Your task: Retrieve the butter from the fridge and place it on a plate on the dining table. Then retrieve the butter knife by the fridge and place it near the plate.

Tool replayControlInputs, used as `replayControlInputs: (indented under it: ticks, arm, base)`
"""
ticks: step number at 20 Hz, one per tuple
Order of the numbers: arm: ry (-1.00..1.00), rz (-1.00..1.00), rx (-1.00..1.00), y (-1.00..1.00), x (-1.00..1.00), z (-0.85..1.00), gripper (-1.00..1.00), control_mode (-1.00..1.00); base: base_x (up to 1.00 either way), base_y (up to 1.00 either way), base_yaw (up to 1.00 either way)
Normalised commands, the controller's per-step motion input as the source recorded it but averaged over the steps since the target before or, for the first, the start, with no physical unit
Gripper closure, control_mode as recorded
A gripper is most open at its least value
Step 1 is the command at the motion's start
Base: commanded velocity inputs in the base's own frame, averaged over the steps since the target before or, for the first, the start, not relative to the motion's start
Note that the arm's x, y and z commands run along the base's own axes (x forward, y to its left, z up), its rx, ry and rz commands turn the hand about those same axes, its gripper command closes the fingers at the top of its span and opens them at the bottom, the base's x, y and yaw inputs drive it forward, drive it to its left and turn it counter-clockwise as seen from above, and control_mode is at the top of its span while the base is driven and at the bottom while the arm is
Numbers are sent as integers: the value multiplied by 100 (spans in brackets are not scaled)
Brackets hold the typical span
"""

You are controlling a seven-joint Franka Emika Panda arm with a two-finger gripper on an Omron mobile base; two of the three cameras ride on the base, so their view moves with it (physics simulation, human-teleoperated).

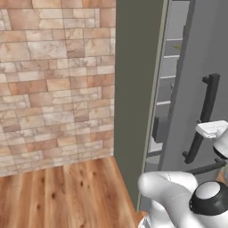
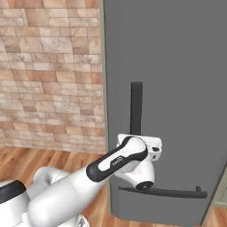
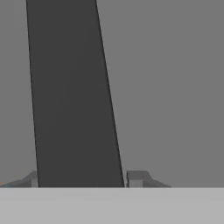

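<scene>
At fridge [image 2: 177, 66] front, we clamp end effector [image 3: 83, 179] on vertical door handle [image 3: 72, 96], fingers either side. Door ajar; white shelves at 2 o'clock in left base view. Butter not spotted. Step: opening fridge. Next, we judge: pull door wider.

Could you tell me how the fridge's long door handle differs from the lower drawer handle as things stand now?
The door handle stands vertical; the drawer handle lies horizontal, lower down. The gripper is closed around the door handle, one finger each side, while the drawer handle is untouched. The door handle looks a thicker bar than the slim drawer handle. Both are dark bars on the grey fridge.
</scene>
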Motion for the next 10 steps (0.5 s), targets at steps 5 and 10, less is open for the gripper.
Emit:
replayControlInputs:
  ticks: [5, 10]
  arm:
    - [0, 0, 0, -100, -100, 0, 100, -100]
    - [1, 0, 0, -100, -100, 0, -100, -100]
  base:
    - [0, 0, 0]
    - [0, 0, 0]
